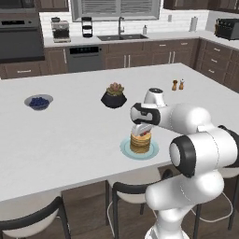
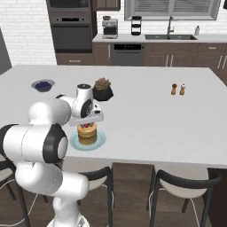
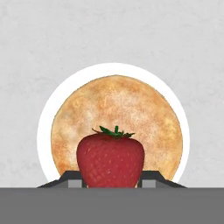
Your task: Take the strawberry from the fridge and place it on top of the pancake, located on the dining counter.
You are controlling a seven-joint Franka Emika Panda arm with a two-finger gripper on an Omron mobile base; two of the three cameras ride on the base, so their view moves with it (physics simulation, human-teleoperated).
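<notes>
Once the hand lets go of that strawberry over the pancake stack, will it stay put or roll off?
The strawberry looks rounded and tapered, so it may tip onto its side on release. The pancake top looks flat and much broader than the berry, so it would probably stay there. It looks soft, so it likely bruises if squeezed; the hand holds it between its fingertips.

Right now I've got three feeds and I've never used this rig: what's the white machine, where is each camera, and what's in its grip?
The white machine is a robot arm on a driving base. Two cameras sit behind it, left and right, overlooking the dining counter. The third looks along the end effector, which grips the strawberry above the pancake stack on its pale plate. Also on the counter: a bowl of blueberries, a plant in a black pot, and two small shakers.
</notes>
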